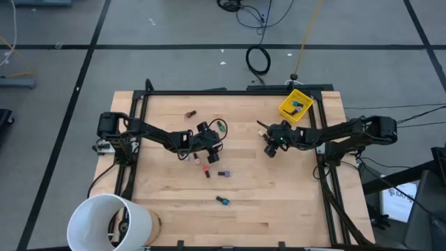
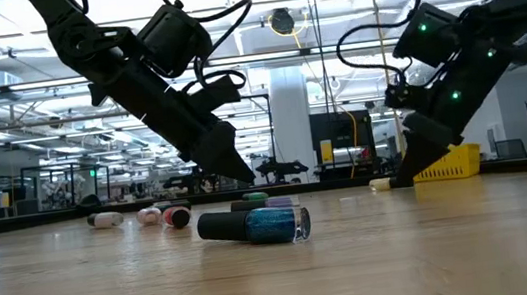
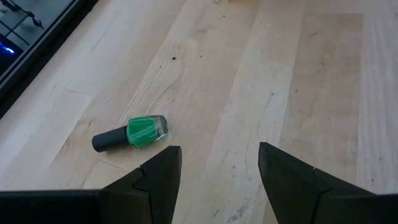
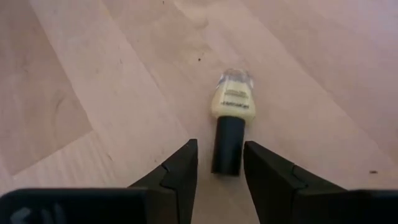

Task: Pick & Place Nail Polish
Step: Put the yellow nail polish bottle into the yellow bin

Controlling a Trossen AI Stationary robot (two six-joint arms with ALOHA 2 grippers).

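Note:
Small nail polish bottles lie on their sides on the wooden table (image 1: 279,202). A pale yellow one (image 4: 233,99) with a dark cap (image 4: 227,146) lies in front of my right gripper (image 4: 221,158). That gripper is open, slanting down, its fingers on either side of the cap. My left gripper (image 3: 217,162) hangs open over bare wood at the table's middle. A green bottle (image 3: 140,132) lies just beyond one of its fingers. More bottles (image 1: 207,171) are scattered nearby. My right gripper has the pale bottle's cap between its fingertips. One finger (image 4: 261,168) stands close against the cap's side and the other leaves a small gap. I cannot tell whether either finger touches it. The bottle lies flat on the table, cap toward the gripper.
A yellow bin (image 1: 295,106) stands at the table's far right corner with bottles inside. A large white bucket (image 1: 111,222) stands at the near left corner. A teal bottle (image 2: 263,223) lies toward the near edge. Bare wood stretches along the near right.

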